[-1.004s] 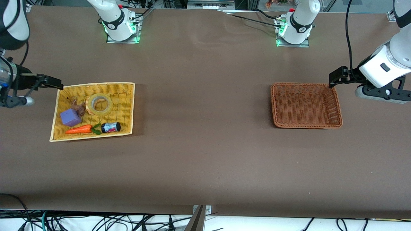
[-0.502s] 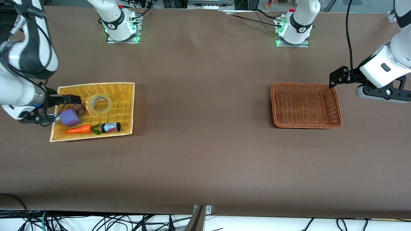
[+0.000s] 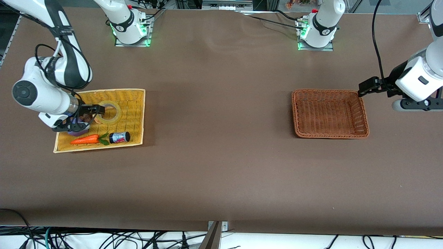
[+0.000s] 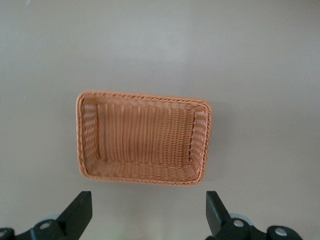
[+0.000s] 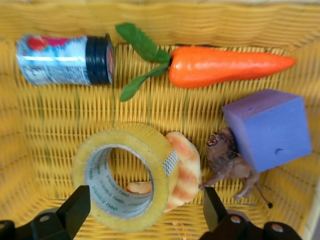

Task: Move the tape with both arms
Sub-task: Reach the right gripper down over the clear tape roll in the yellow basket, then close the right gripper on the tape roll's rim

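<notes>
The tape [image 3: 116,116], a yellowish roll with a pale core, lies in the yellow tray [image 3: 135,103], leaning on a striped croissant toy [image 5: 186,167]. My right gripper [image 3: 93,110] hangs open over the tray, beside the tape's edge toward the right arm's end of the table. In the right wrist view the tape [image 5: 125,175] sits between the open fingers [image 5: 76,210], with the croissant toy also inside the gap. My left gripper [image 3: 366,86] is open and empty, over the table by the corner of the brown basket [image 3: 330,133]. The basket [image 4: 145,172] is empty.
The tray also holds a purple cube [image 5: 267,127], a small brown animal figure [image 5: 227,157], a toy carrot [image 3: 84,139] and a dark-capped jar [image 3: 119,137]. The bare brown table stretches between tray and basket.
My right arm has swung in from the table's end and its gripper now hangs over the tray by the tape. My left gripper has shifted slightly toward its end of the table.
</notes>
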You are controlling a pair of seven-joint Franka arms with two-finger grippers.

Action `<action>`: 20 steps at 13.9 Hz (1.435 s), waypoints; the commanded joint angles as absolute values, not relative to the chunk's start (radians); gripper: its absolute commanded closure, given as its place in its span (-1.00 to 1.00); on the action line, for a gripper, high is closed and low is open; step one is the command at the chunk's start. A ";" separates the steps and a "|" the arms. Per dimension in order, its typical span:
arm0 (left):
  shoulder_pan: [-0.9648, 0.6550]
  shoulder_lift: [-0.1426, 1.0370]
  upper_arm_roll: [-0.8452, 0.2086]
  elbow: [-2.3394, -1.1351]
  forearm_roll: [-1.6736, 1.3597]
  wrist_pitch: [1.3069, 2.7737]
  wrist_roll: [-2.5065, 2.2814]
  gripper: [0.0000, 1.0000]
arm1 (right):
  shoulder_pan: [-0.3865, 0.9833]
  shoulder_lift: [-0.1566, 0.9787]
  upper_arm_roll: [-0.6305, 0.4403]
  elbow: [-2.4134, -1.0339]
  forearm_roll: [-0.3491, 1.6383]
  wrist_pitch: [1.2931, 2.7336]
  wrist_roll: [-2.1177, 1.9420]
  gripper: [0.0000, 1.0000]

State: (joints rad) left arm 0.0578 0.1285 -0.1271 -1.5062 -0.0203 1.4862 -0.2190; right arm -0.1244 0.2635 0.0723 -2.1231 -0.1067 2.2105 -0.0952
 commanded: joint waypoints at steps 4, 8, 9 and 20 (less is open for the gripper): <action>0.095 0.104 -0.173 -1.545 0.068 1.480 -0.153 -1.00 | -0.126 0.239 0.075 -2.230 -0.153 2.339 -0.110 -1.00; 0.130 0.104 -0.173 -1.540 -0.009 1.488 -0.009 -1.00 | -0.127 0.255 0.075 -2.232 -0.158 2.347 -0.149 -1.00; 0.129 0.104 -0.173 -1.539 -0.011 1.489 -0.009 -1.00 | -0.127 0.256 0.072 -2.235 -0.158 2.358 -0.153 -1.00; 0.127 0.106 -0.176 -1.531 -0.015 1.489 -0.009 -1.00 | -0.135 0.301 0.032 -2.253 -0.158 2.442 -0.239 0.51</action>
State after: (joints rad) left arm 0.1205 0.1235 -0.1708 -1.5240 0.0018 1.4876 -0.0321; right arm -0.1284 0.3067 0.0297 -2.2439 -0.1435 2.4279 -0.2253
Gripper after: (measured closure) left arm 0.000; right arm 0.123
